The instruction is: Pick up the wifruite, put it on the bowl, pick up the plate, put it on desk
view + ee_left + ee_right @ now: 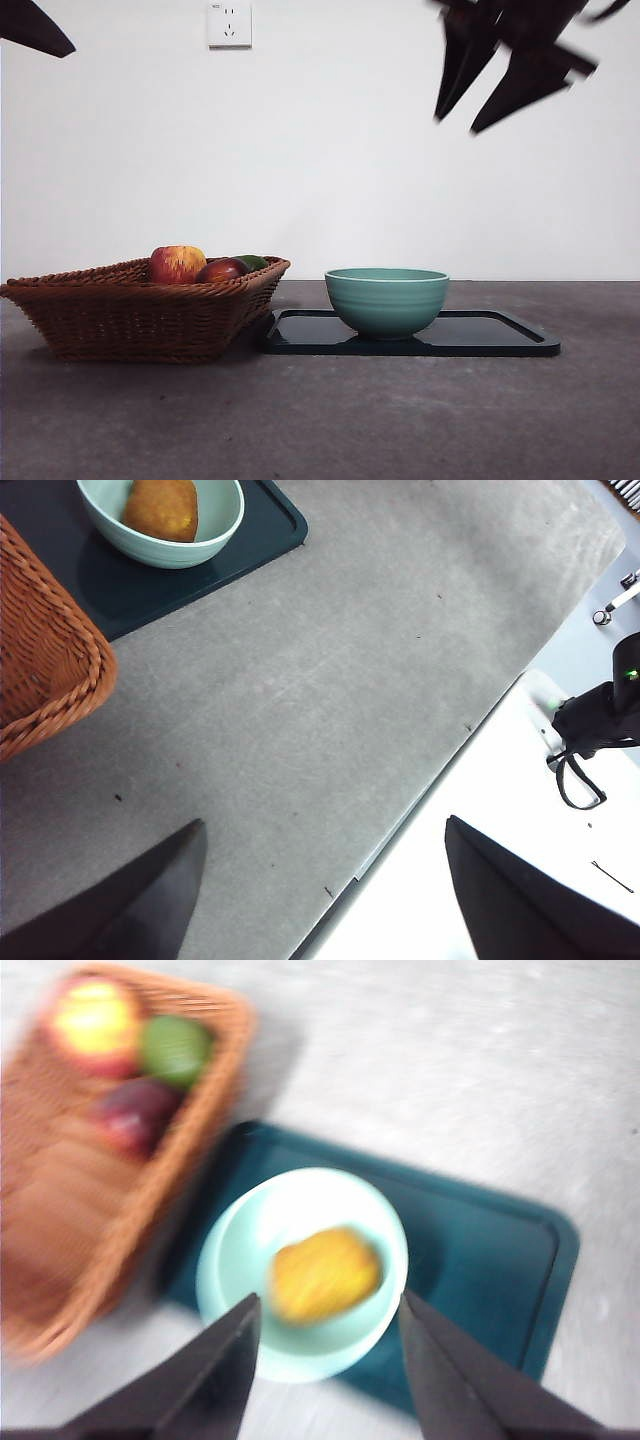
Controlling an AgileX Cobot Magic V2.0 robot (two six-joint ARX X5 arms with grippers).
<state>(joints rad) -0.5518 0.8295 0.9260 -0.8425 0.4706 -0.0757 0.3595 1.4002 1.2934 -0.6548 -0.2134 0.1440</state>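
A white wall with a socket backs a grey table (320,420) that carries a wicker basket (140,310) of fruit and, just beside it, a dark tray (500,335). The bowl (387,298) stands on the tray, and both wrist views show the wifruite (325,1272) lying inside it, so the first step looks done. What remains is the plate, which here seems to be the tray itself; that reading is a guess, since no other plate shows.

The right end effector (325,1340) hangs high above the bowl, its jaws apart and empty, touching nothing. Its wrist view is blurred, which suggests the arm is in motion. The left end effector (320,890) waits over bare table near the edge, well away from the tray, jaws wide apart and holding nothing.

The next move likely calls for a grip on the tray's low rim, and the bowl standing on it would have to ride along level or be dealt with first.
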